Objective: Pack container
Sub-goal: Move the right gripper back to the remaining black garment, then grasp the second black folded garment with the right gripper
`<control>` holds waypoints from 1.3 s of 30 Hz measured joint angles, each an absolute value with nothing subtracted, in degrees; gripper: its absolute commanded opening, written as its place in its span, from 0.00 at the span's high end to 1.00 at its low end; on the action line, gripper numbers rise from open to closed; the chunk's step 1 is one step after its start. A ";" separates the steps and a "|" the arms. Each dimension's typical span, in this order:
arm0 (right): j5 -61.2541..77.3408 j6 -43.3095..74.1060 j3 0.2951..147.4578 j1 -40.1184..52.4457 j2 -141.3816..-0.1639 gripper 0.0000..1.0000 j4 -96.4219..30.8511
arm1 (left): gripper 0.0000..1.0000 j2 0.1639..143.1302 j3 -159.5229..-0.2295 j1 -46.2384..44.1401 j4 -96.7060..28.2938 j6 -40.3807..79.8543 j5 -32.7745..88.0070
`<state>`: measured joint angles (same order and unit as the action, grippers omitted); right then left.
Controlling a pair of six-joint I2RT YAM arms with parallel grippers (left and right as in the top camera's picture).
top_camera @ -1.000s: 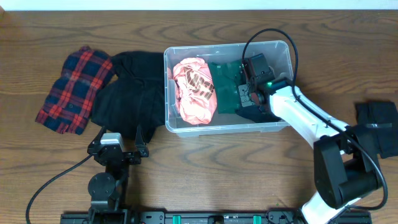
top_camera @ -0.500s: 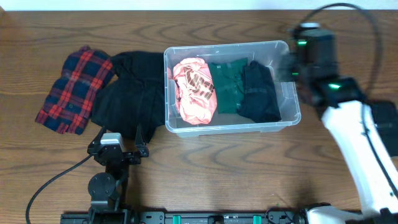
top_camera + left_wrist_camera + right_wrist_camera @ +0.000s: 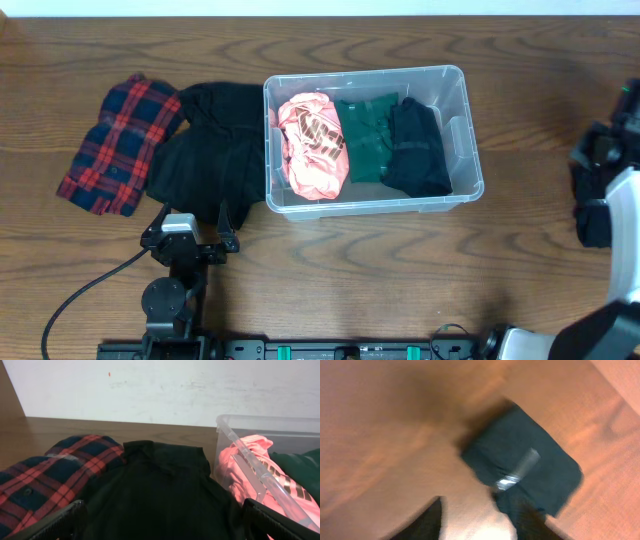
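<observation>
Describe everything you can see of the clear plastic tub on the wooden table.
The clear plastic rectangular tub stands upright and lidless on the wooden table. It has rounded corners and a thick rim. Inside, side by side, lie a pink garment, a green garment and a dark garment. A black garment outside lies against its left wall.

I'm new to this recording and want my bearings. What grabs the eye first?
The clear container in the middle of the table, holding a pink garment, a green garment and a dark garment side by side. Left of it lie a black garment and a red plaid shirt.
</observation>
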<state>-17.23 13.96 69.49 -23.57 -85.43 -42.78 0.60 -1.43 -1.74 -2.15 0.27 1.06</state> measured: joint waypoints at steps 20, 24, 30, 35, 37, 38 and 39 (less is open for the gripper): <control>-17.61 4.95 69.19 -31.40 -110.41 0.01 -39.24 | 0.02 0.60 -1.43 -1.74 -2.15 0.27 1.06; -16.40 3.31 69.80 -31.42 -111.22 0.14 -38.65 | 0.02 0.60 -1.43 -1.74 -2.15 0.27 1.06; -17.76 1.89 70.15 -31.66 -111.81 0.83 -38.26 | 0.02 0.60 -1.43 -1.74 -2.15 0.27 1.06; -16.58 1.69 70.70 -31.97 -111.35 0.96 -38.41 | 0.02 0.60 -1.43 -1.74 -2.15 0.27 1.08; -15.27 1.65 70.89 -31.94 -111.24 0.98 -38.46 | 0.02 0.60 -1.43 -1.74 -2.15 0.27 1.08; -14.31 1.67 71.13 -31.77 -111.07 0.99 -38.57 | 0.02 0.60 -1.43 -1.74 -2.15 0.27 1.08; -13.06 1.67 71.31 -31.46 -110.89 0.99 -38.57 | 0.02 0.60 -1.43 -1.74 -2.15 0.27 1.06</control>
